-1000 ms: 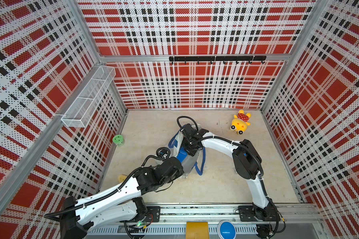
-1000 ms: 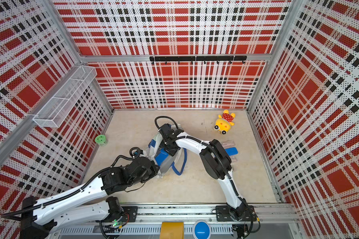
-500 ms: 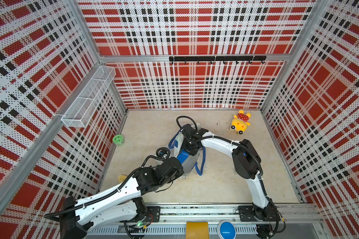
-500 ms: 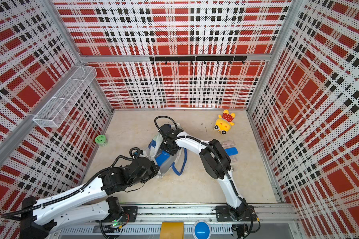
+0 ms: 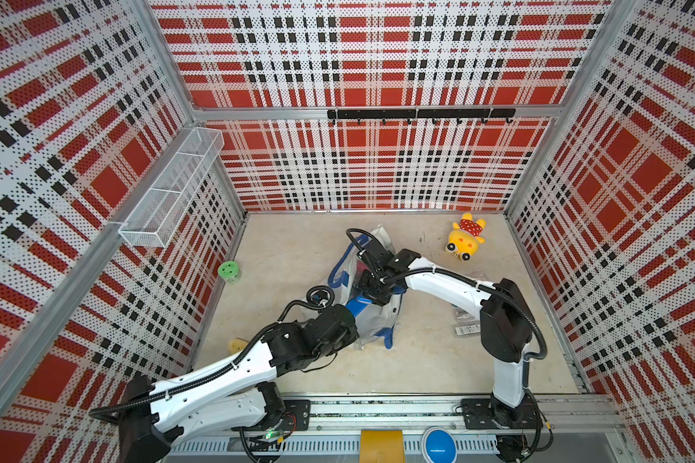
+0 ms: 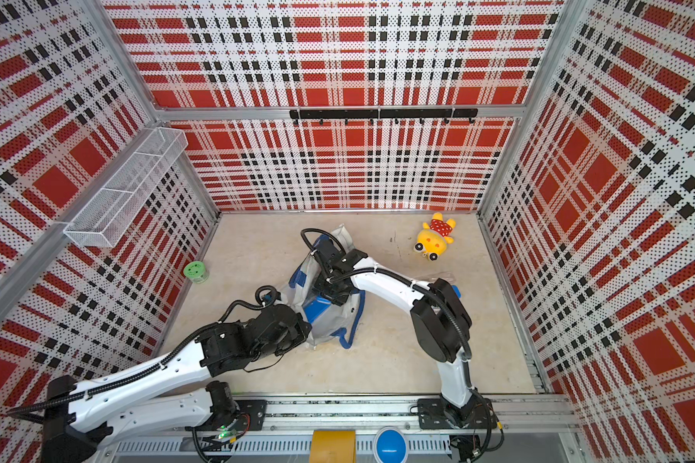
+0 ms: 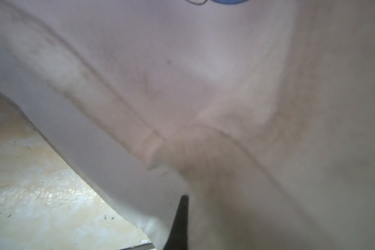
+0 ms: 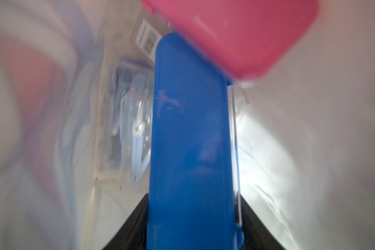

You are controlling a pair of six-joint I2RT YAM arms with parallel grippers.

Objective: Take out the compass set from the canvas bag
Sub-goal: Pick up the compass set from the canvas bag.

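Clamping a blue case from either side, the right fingers [image 8: 132, 233] are pressed against its long flanks deep inside the canvas bag [image 5: 374, 322]. A faint compass emblem on the lid suggests this is the compass set [image 8: 191, 140]. A pink case [image 8: 236, 32] lies across its far end and a clear packet [image 8: 130, 129] sits just beside it. The left fingers [image 7: 180, 227] are pressed together and appear to pinch a fold of off-white canvas at the bag's 7 o'clock edge, holding it in place. In both top views the bag lies crumpled at the middle of the counter [image 5: 418, 360], and a blue end of the case shows in its mouth under the right wrist. A yellow plush toy [image 5: 464, 238] lies well apart toward 1 o'clock, a green reel [image 5: 229, 271] at 9 o'clock. By my reading, the reach and grasp are done. What's left is lifting the case from under the pink one and setting it on the counter.
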